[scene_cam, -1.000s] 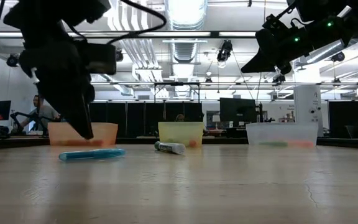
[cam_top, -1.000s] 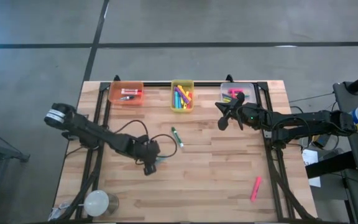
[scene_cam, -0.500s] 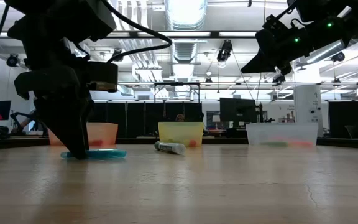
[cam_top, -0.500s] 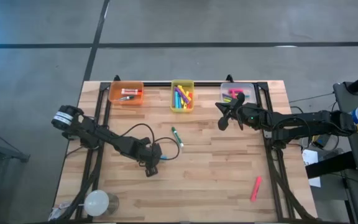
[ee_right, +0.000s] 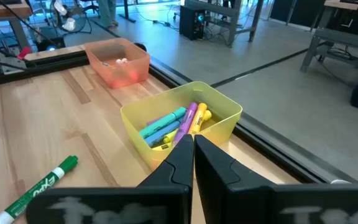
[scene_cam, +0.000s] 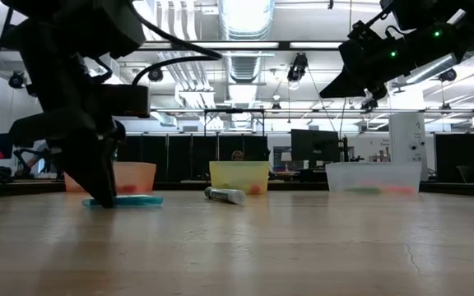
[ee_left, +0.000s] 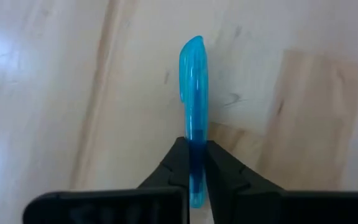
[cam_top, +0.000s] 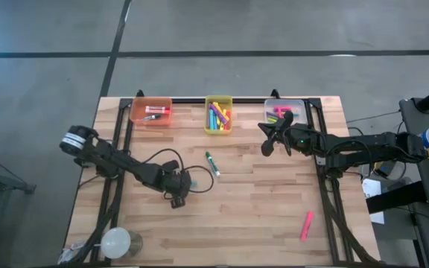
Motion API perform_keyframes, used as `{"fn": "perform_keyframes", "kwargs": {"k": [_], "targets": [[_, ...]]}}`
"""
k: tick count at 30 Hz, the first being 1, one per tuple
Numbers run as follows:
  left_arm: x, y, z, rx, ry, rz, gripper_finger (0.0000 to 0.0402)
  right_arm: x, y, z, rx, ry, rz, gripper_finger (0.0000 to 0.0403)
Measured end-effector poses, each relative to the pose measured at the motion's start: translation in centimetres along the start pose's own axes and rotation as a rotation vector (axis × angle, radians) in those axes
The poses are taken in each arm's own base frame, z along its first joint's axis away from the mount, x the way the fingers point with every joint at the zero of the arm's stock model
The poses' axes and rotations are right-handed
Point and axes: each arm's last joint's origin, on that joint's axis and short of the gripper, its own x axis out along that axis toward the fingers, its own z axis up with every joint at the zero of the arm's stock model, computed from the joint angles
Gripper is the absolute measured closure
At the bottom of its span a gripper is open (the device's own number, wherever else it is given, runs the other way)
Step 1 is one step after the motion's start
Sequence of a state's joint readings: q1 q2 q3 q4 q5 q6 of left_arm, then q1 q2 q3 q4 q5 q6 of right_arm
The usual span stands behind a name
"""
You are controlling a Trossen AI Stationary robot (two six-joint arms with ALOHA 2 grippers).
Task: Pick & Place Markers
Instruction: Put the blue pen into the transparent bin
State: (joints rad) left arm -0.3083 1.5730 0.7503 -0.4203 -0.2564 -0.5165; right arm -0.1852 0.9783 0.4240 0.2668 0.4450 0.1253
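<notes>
Blue marker's (ee_left: 193,112) lower end hidden between left gripper's (ee_left: 191,163) fingers

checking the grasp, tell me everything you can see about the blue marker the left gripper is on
The blue marker is a short, translucent light-blue pen with a rounded cap end pointing away from the wrist. It lies flat on the wooden table, left of centre, apart from the green marker beyond it. The left gripper has its two dark fingers pressed against both sides of the barrel near the back end, so it looks clamped. In the low view it still rests on the tabletop, not lifted.
</notes>
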Motion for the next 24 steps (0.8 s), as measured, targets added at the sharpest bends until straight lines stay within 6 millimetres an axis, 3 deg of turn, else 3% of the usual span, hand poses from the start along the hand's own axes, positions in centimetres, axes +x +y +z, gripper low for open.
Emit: {"fn": "perform_keyframes", "kwargs": {"k": [5,8,16,21,24], "targets": [[-1.1,0.7,0.1,0.033,-0.099,0.009,0.0379,0.0,0.0,0.0,-0.001,0.0,0.0,0.0394],[-2.0,0.7,0.5,0.02,-0.296,-0.077,0.0381,0.0,0.0,0.0,-0.003,0.0,0.003,0.0394],[-1.2,2.5,-1.2,0.043,-0.764,-0.264,0.0381,0.0,0.1,-0.1,-0.006,0.008,0.038,0.0394],[-2.1,5.1,0.4,0.107,-1.016,-0.333,0.0381,0.7,0.5,-0.3,-0.019,-0.003,0.062,0.0394],[-2.3,6.9,1.7,0.175,-1.068,-0.355,0.0381,1.4,0.8,-0.4,-0.039,-0.029,0.065,0.0394]]}}
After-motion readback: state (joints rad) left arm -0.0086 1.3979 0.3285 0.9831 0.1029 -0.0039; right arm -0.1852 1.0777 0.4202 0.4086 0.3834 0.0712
